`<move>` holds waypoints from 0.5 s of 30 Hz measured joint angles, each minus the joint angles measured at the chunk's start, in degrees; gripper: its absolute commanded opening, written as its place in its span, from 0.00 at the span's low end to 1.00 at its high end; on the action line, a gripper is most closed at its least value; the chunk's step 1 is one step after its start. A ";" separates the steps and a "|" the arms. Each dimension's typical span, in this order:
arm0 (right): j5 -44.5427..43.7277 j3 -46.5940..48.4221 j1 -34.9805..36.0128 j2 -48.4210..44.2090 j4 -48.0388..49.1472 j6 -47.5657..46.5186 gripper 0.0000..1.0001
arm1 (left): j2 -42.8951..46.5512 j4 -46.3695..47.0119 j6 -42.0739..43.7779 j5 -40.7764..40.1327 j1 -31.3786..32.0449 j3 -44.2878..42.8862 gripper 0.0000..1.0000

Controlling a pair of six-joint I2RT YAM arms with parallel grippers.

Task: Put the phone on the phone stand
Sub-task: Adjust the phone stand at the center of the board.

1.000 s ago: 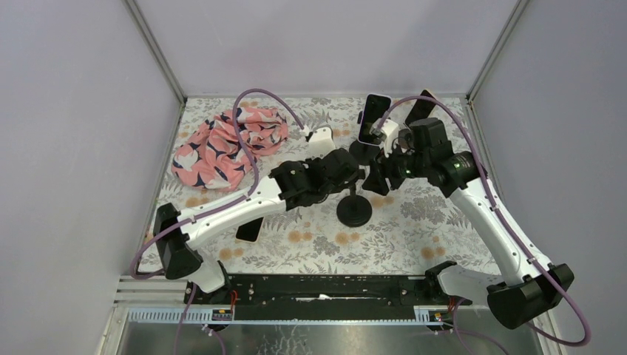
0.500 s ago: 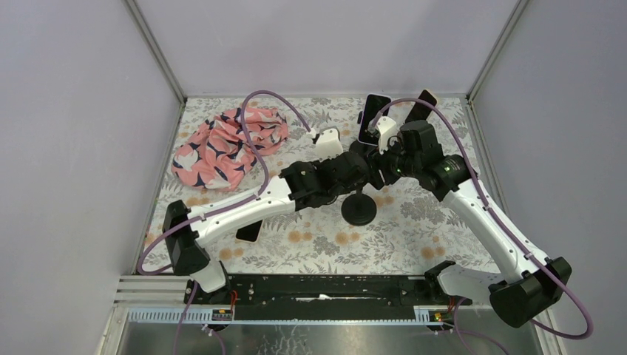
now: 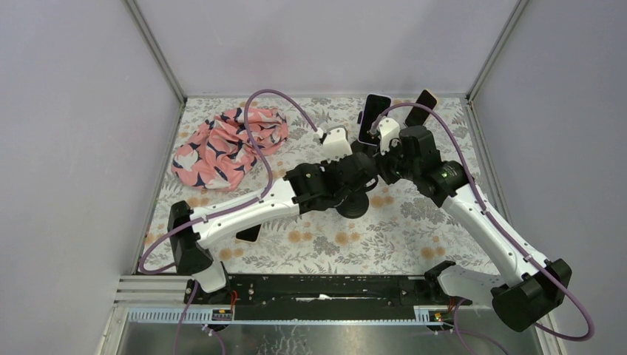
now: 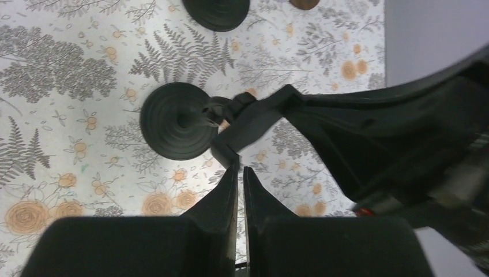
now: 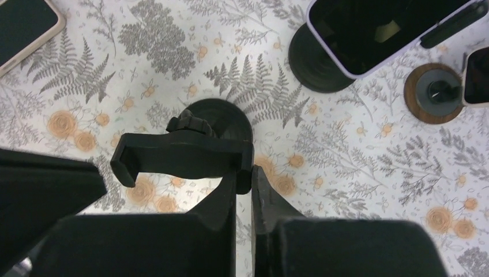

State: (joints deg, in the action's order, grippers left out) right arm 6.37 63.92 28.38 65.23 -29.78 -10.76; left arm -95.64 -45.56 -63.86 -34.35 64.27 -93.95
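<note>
Touching the phone stand (image 5: pixel 184 153), seemingly: left gripper (image 4: pixel 239 168), right gripper (image 5: pixel 243 173) (both narrowed).

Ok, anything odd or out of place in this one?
The left gripper and right gripper both sit at the empty phone stand, jaws nearly shut, the left on nothing, the right on the stand's clamp head, while the phone lies flat under the left arm.

Black phone stand (image 5: pixel 181 154) upright on its round base; phone (image 5: pixel 20 26) lies flat, screen up, apart.
</note>
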 measured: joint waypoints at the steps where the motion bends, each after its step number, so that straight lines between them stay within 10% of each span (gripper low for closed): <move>1: -0.46 -0.72 0.00 0.00 0.17 -0.20 0.04 | 0.00 0.04 0.09 -0.17 0.31 -0.66 0.00; 8: 0.87 -1.95 0.00 -1.14 1.46 -1.75 0.03 | 0.00 0.57 1.05 -0.85 0.46 -2.84 0.12; 15: 3.87 -1.97 0.00 -1.22 1.38 -3.41 0.03 | 1.25 1.99 9.88 -0.50 0.46 -2.60 0.60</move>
State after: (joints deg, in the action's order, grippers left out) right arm 10.24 61.95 28.38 64.01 -28.40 -14.17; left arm -94.39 -43.57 -53.98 -34.85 64.73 -96.55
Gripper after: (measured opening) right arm 0.108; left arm 0.433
